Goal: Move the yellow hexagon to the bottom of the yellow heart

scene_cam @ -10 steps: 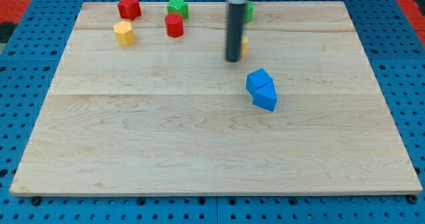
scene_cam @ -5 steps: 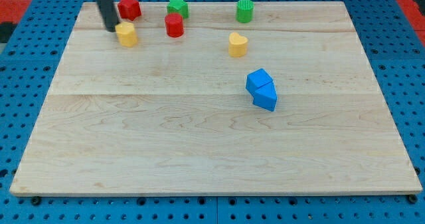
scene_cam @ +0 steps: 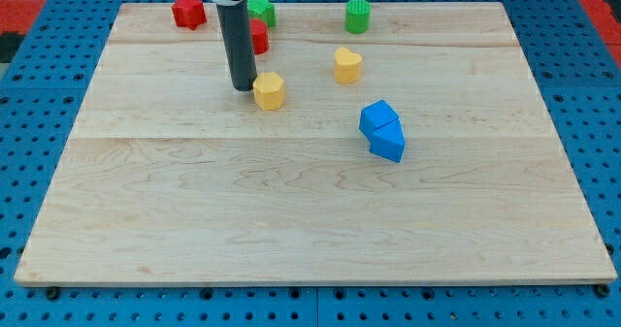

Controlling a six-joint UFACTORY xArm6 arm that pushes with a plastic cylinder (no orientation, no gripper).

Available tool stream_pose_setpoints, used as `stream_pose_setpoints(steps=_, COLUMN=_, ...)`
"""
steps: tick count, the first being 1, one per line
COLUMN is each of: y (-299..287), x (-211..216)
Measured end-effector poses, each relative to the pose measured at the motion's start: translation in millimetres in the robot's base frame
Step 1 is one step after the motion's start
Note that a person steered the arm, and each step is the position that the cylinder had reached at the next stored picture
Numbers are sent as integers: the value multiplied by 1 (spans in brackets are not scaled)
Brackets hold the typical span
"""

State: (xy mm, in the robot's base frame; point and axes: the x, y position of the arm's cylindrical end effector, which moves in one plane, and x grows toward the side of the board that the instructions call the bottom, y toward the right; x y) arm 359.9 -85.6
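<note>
Pushing at the yellow hexagon (scene_cam: 269,90) right now: my tip (scene_cam: 243,87) sits just off its left side in the view, touching or as good as. No pincer on this rig, just the rod (scene_cam: 236,41), so nothing to call wide or narrow. The hexagon stands upright on the board (scene_cam: 291,211), flat top up, no real long axis to speak of; can't tell which way its corners point. It's left of the yellow heart (scene_cam: 347,65) and a bit lower in the view, a clear gap between them. Heart's lobes face the view's top. Behind the rod there's a red cylinder (scene_cam: 258,36), partly hidden. Two blue blocks (scene_cam: 382,131) sit touching, further right.
</note>
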Motion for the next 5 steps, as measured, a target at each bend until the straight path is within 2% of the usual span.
stream_pose_setpoints(steps=1, y=-2, x=17)
stream_pose_setpoints(steps=2, y=51, x=30)
stream_pose_setpoints(steps=4, y=118, x=19)
stream_pose_setpoints(steps=5, y=72, x=6)
